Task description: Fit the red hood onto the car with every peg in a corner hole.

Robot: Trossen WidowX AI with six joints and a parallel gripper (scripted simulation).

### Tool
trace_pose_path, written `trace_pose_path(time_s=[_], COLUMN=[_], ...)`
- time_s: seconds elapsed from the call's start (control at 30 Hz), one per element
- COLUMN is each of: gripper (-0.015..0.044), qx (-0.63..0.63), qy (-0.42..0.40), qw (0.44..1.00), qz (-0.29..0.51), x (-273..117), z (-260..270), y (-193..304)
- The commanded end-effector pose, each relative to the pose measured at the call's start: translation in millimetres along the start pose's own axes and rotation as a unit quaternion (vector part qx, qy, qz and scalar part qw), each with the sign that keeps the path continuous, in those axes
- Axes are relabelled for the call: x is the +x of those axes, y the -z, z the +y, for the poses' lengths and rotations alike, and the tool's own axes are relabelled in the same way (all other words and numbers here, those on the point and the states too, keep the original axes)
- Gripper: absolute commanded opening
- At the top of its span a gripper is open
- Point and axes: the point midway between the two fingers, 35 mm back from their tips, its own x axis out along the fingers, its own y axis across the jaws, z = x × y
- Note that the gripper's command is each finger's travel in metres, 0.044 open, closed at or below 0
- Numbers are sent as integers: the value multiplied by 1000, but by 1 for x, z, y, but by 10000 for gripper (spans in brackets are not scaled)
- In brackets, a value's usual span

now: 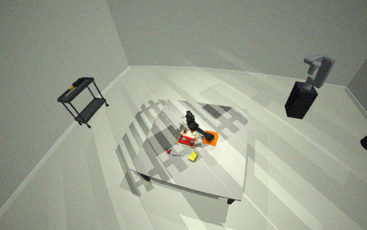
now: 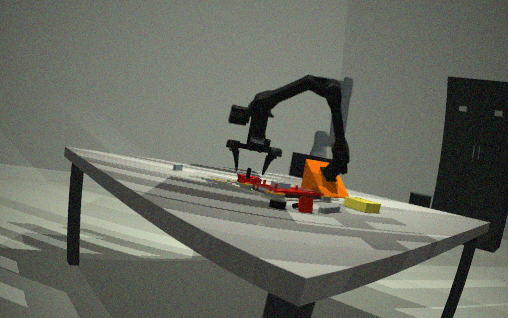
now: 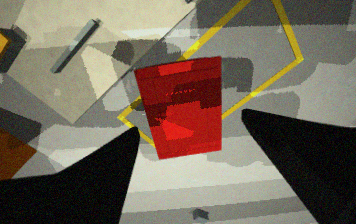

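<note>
On the table point(image 1: 220, 170) point(image 2: 225, 220), seen from the top, reaches past the red chassis point(image 1: 187, 140) point(image 2: 295, 190) with the arm point(image 1: 196, 127) point(image 2: 310, 82), masking the tool end.

From the exterior, hangs with the gripper point(image 2: 250, 171) point(image 3: 189, 122) wide and bare, pointing down over the hood point(image 2: 244, 176) point(image 3: 187, 107), probably to straddle it.

In the wrist view, shows the hood lying across a yellow outline point(image 3: 260, 91), perhaps a pickup mark; leaves room beside both edges, and should descend centred, minding the pale plate point(image 3: 45, 90) nearby.
</note>
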Motion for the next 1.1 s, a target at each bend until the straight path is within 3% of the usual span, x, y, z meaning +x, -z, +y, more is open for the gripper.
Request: trace_pose_path(time_s=[0.0, 1.07], gripper=[440, 440], qx=[4, 4], qy=[-2, -2], qw=[1000, 1000], qz=[-4, -4], x=[4, 20], z=[2, 3], y=[0, 0])
